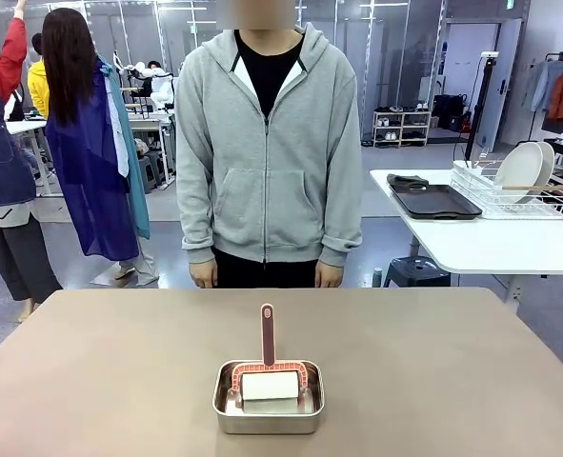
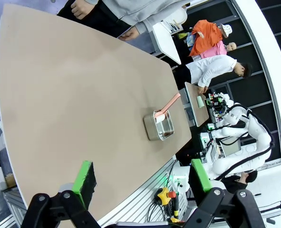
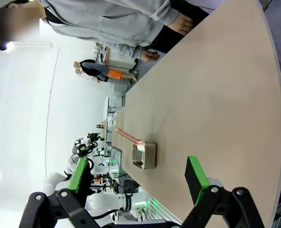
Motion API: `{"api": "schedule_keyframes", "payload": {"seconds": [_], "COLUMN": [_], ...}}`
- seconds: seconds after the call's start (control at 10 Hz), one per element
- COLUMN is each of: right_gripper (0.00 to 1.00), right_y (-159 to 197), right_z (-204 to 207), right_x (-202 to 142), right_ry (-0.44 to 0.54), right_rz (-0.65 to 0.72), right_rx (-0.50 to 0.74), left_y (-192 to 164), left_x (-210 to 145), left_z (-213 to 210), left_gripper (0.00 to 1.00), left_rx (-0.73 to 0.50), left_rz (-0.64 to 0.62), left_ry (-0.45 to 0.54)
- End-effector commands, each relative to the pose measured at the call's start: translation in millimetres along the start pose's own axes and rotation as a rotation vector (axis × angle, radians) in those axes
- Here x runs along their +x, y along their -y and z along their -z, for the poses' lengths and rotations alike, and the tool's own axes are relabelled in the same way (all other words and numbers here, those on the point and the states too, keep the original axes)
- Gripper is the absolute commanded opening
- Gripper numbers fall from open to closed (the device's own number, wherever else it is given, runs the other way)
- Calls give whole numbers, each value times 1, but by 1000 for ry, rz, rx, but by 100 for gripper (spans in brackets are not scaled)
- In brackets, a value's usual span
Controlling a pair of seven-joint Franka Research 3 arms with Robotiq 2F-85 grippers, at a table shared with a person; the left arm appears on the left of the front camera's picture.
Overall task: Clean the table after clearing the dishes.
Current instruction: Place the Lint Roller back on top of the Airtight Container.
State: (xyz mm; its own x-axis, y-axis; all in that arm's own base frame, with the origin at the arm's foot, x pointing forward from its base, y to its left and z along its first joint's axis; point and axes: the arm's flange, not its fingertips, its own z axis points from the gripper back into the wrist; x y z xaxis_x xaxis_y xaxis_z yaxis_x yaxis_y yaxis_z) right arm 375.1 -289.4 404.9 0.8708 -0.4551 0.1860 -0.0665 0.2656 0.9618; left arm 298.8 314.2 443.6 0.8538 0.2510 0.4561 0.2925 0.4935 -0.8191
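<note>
The table [image 1: 119,371], a wide taupe-brown top, carries a small steel pan [image 1: 269,397] near its robot-side edge; a white-padded cleaning tool [image 1: 269,385] rests in the pan, its reddish handle [image 1: 267,333] pointing toward the person in a grey hoodie [image 1: 267,152] standing at the far edge, hands at sides. On a white side table [image 1: 491,243], a dark tray [image 1: 436,201] lies beside a rack holding a white plate [image 1: 521,168]. Left gripper [image 2: 142,179] and right gripper [image 3: 139,173] both hover above the tabletop, jaws spread wide, grasping nothing.
</note>
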Motion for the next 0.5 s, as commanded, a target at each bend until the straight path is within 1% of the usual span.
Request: {"api": "schedule_keyframes", "payload": {"seconds": [0.0, 0.4], "right_gripper": [100, 100], "right_y": [-4, -4], "right_z": [0, 0], "right_x": [-3, -3], "right_ry": [-10, -10], "right_rz": [-6, -6], "right_rx": [-6, -6], "left_y": [4, 4], "left_x": [-2, -2], "left_z": [-4, -4], "left_gripper": [100, 100], "left_rx": [8, 8], "left_rz": [6, 6], "left_ry": [-7, -7]}}
